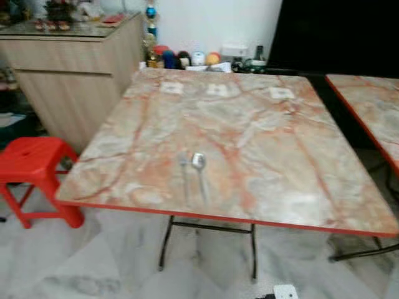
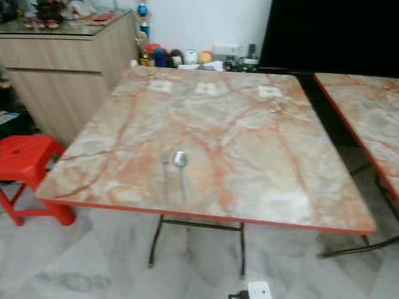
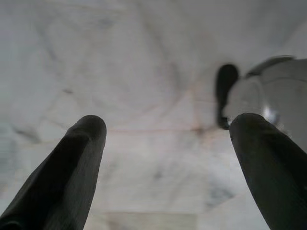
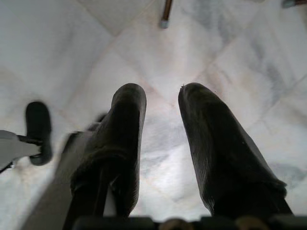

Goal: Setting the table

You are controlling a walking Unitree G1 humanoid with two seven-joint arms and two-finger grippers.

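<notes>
Cutlery on a marble-patterned table (image 1: 262, 143): a spoon (image 1: 199, 171) and a fork (image 1: 184, 174) lie side by side, just beside each other and roughly parallel, near the table's front edge and left of its middle. Each has its long axis running from the near edge toward the far edge. The spoon's bowl points away from the robot and its handle toward it. The fork's head also seems to lie at the far end, though blur leaves its prongs unclear.

Three small pale squares (image 1: 219, 90) sit in a row near the far edge. Beyond them, assorted small colourful objects (image 1: 181, 59) stand by the wall. A red stool (image 1: 34, 168) stands at the table's left, a wooden cabinet (image 1: 75, 68) behind it, and a second table (image 1: 368, 112) to the right.

The left gripper (image 3: 168, 139) hangs over pale marble floor (image 3: 144, 72), fingers wide apart and holding nothing. The right gripper (image 4: 162, 103) also hangs over the floor, fingers slightly apart and empty.

Risks, as judged from here: the cutlery lies flat on a smooth top, so long fingers closing from above may slide it or nudge its neighbour out of line. Being near the front edge, a push toward the robot could send a piece to the floor. Reaching while the view is blurred could misplace the grasp.
</notes>
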